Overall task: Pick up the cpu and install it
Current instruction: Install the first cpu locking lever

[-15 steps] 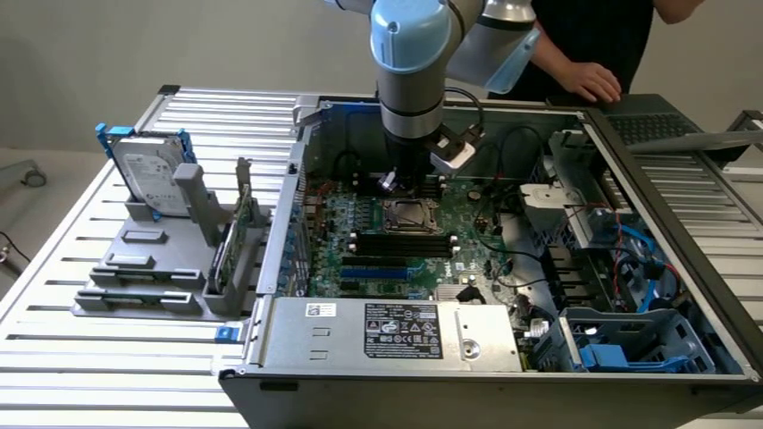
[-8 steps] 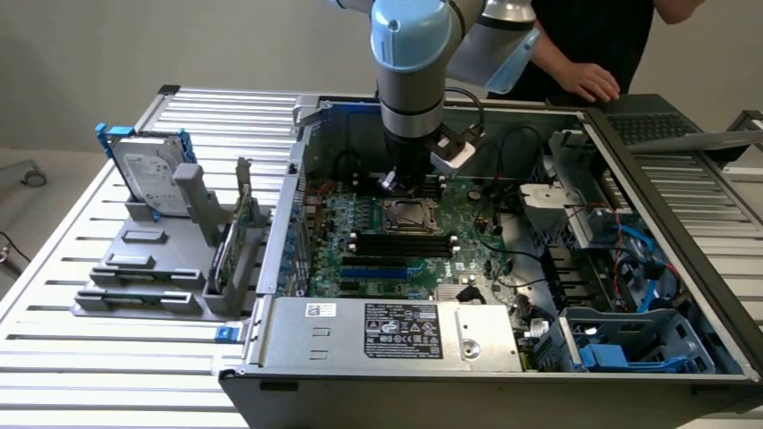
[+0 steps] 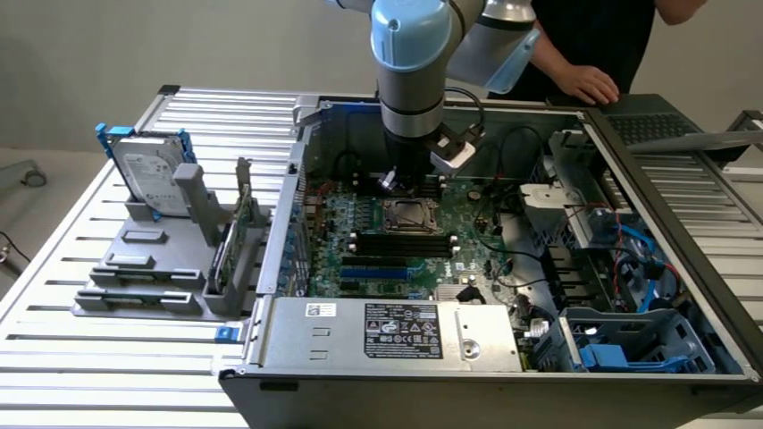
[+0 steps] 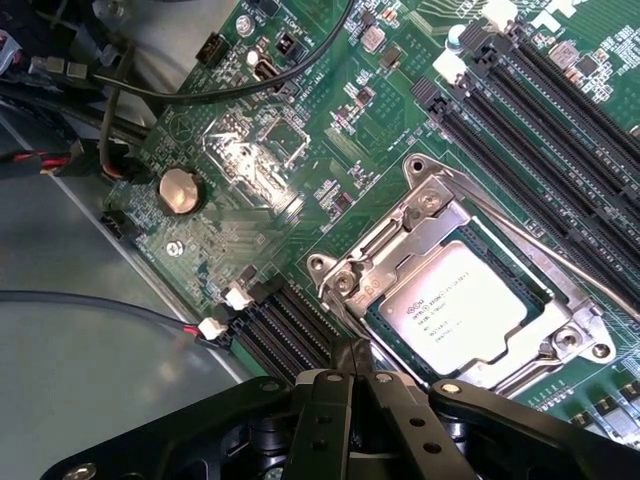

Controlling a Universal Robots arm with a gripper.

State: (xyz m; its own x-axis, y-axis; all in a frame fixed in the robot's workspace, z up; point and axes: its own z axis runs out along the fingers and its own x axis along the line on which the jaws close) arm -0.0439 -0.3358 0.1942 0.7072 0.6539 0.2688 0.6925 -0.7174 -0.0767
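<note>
From my seat the big picture is this: a slatted surface (image 3: 71, 375) carries an open computer case (image 3: 286, 268), and the arm (image 3: 412, 54) reaches straight down into it over the motherboard (image 3: 357, 223). The cpu (image 4: 462, 308) lies flat inside the metal-framed socket (image 4: 400, 225), printed face up, with the frame around its edges. The tool (image 4: 352, 355) has its fingers pressed together with nothing between them, its tips hanging just beside the socket's near edge.

I judge the seating itself to be already done. Doing it well means keeping the wrist plumb and moving slowly, so that any contact lands squarely and not on one corner of the chip. I would also watch the thin lever (image 4: 520, 240) along the frame and the memory slots (image 4: 540, 110) close by, since a sideways slip could catch either.

The exterior view gives me the arm's posture and the clearance to the case walls. It also gives the hard drive (image 3: 153, 170) standing in its rack on that view's left and a person's hand (image 3: 587, 85) resting at the far rim. The wrist view gives me the fine detail: the chip's lettering, the frame's screws and a coin battery (image 4: 180, 190). A black cable (image 4: 250, 88) crosses the board well apart from the socket.
</note>
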